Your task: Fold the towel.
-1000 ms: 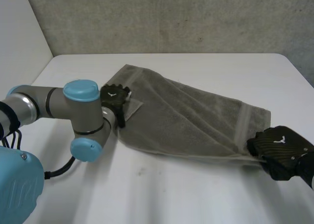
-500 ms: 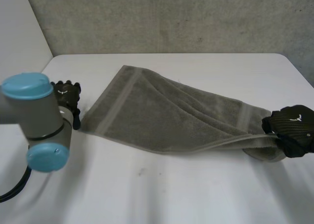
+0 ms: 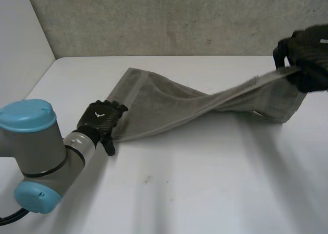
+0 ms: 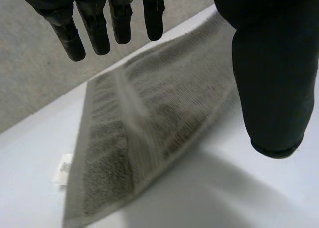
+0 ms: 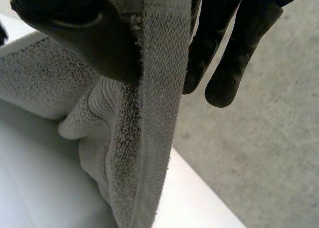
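Note:
A grey-green towel [image 3: 169, 103] stretches across the white table [image 3: 205, 183], its left end flat and its right end lifted off the surface. My right hand [image 3: 306, 52] is shut on the towel's right edge, high at the far right. In the right wrist view the thumb [image 5: 75, 28] pinches the towel's hem [image 5: 159, 98] against the fingers, and the cloth hangs below. My left hand [image 3: 100, 119] hovers at the towel's left end, open. In the left wrist view its straight fingers [image 4: 89, 23] and thumb [image 4: 271, 83] stand above the towel [image 4: 134, 138] without holding it.
A concrete wall [image 3: 169, 19] runs behind the table. The left arm [image 3: 36, 152] with its light-blue caps lies over the table's near left. A small white label [image 4: 62, 168] sticks out from the towel's edge.
My right hand has risen and moved to the far right, lifting the towel's right end off the table. My left hand has come back to the towel's left end.

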Robot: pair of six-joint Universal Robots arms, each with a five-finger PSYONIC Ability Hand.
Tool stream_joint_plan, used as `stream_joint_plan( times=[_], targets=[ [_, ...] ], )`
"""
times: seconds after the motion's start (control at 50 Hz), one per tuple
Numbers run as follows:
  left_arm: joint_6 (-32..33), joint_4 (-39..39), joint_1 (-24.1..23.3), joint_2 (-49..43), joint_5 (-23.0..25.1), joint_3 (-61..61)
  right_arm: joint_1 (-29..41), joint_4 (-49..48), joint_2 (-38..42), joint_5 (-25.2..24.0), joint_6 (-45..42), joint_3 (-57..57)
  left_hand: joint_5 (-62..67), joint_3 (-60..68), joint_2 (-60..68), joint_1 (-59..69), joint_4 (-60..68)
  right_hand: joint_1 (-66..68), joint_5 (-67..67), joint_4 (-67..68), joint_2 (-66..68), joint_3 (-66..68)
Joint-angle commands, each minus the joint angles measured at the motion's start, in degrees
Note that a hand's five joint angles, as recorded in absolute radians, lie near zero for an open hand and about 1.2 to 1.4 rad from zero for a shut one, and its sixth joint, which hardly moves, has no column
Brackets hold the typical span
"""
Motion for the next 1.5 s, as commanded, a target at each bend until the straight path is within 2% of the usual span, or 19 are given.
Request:
stream_joint_plan(
  times=[0.02, 0.4, 0.48, 0.54, 0.58, 0.6, 0.66, 0.72, 0.78, 0.9, 0.98, 1.02, 1.1, 1.14, 1.16, 1.2, 1.3, 1.44, 1.5],
  targets=[
    [-8.61, 0.32, -1.88, -4.0, -0.42, 3.89, 2.77, 5.64, 0.15, 0.02, 0.87, -6.85, 1.92, 1.89, 1.89, 1.9, 1.98, 3.41, 1.55, 3.12, 3.12, 2.91],
    [-22.26, -0.03, -10.59, -17.54, -0.78, 14.63, 4.62, 8.98, -1.96, 2.65, 3.77, -13.36, 7.13, 7.11, 7.11, 7.12, 7.19, 3.41, 1.55, 3.12, 3.12, 2.91],
    [-25.59, 0.32, -11.91, -17.28, -1.04, 14.8, 4.62, 8.98, -1.88, 3.45, 3.69, -13.36, 16.5, 16.48, 16.48, 16.49, 16.56, 3.41, 1.55, 3.12, 3.12, 2.91],
    [-26.39, 0.59, -11.91, -16.93, -1.57, 14.89, 4.62, 8.98, -1.79, 3.45, 3.6, -12.92, 22.94, 22.92, 22.92, 22.93, 23.0, 3.41, 1.55, 3.12, 3.12, 2.91],
    [-28.05, 2.95, -11.47, -15.7, -6.55, 14.63, 4.62, 8.98, -1.79, 3.45, 3.51, -12.66, 39.36, 39.34, 39.34, 39.35, 39.43, 3.41, 1.55, 3.12, 3.12, 2.91],
    [-28.06, 2.96, -11.47, -15.7, -6.58, 14.63, 4.53, 8.89, -1.7, 3.45, 3.42, -12.39, 39.43, 39.4, 39.4, 39.41, 39.49, 3.41, 1.55, 3.12, 3.12, 2.91],
    [-29.99, 6.73, -9.72, -13.51, -13.59, 13.23, 4.44, 8.89, -1.61, 3.36, 3.42, -11.95, 48.14, 48.12, 48.12, 48.13, 48.2, 3.41, 1.55, 3.12, 3.12, 2.91],
    [-30.25, 7.35, -8.67, -12.72, -14.3, 12.35, 4.44, 8.89, -1.61, 3.27, 3.25, -10.82, 50.17, 50.15, 50.15, 50.16, 50.24, 3.41, 1.55, 3.12, 3.12, 2.91],
    [-29.99, 7.79, -7.43, -12.01, -13.7, 11.21, 4.53, 8.8, -1.61, 3.27, 3.25, -10.37, 66.9, 66.88, 66.88, 66.89, 66.97, 3.41, 1.55, 3.12, 3.12, 2.91],
    [-29.12, 7.36, -6.73, -11.57, -13.7, 9.54, 3.83, 8.54, -1.52, 3.18, 3.07, -10.37, 66.99, 66.97, 66.97, 66.98, 67.05, 3.41, 1.55, 3.12, 3.12, 2.91],
    [-26.39, 7.18, -3.03, -9.2, -13.78, 7.6, 3.74, 8.54, -1.7, 2.92, 2.98, -10.46, 66.99, 66.97, 66.97, 66.98, 67.05, 3.41, 1.55, 3.12, 3.12, 2.91],
    [-22.37, 7.35, 1.6, -2.2, -13.35, 3.14, 3.65, 8.54, -1.7, 2.83, 2.98, -10.46, 66.99, 66.97, 66.97, 66.98, 67.05, 3.41, 1.55, 3.12, 3.12, 2.91],
    [-18.3, 7.36, 5.41, 5.92, -11.06, -0.4, 3.13, 8.62, -1.7, 2.83, 2.89, -10.46, 66.99, 66.97, 66.97, 66.98, 67.05, 3.41, 1.55, 3.12, 3.12, 2.91],
    [-16.11, 7.01, 6.98, 15.8, -5.9, -2.85, 2.95, 8.89, -1.44, 2.74, 2.81, -10.37, 66.99, 66.97, 66.97, 66.98, 67.05, 3.41, 1.55, 3.12, 3.12, 2.91],
    [-16.1, 7.0, 6.99, 15.85, -5.87, -2.86, 2.86, 9.06, -1.26, 2.74, 2.55, -10.2, 66.99, 66.97, 66.97, 66.98, 67.05, 3.41, 1.55, 3.12, 3.12, 2.91],
    [-15.49, 6.57, 7.78, 26.09, -0.01, -5.31, 2.6, 9.07, -1.17, 2.74, 2.02, -9.58, 66.99, 66.97, 66.97, 66.98, 67.05, 3.41, 1.55, 3.12, 3.12, 2.91],
    [-15.4, 5.95, 9.35, 35.96, 6.42, -9.0, 1.72, 9.15, -1.0, 2.57, -0.09, -7.21, 66.99, 66.97, 66.97, 66.98, 67.05, 3.41, 1.55, 3.12, 3.12, 2.91],
    [-15.14, 2.7, 12.26, 36.51, 9.51, -11.74, 1.46, 9.33, 2.85, 3.27, -6.23, -1.59, 66.99, 66.97, 66.97, 66.98, 67.05, 3.41, 1.55, 3.12, 3.12, 2.91],
    [-13.65, 0.42, 12.61, 31.09, 9.51, -11.56, 1.46, 11.6, 7.24, 3.53, -10.44, -0.44, 66.99, 66.97, 66.97, 66.98, 67.05, 3.41, 1.55, 3.12, 3.12, 2.91]
  ],
)
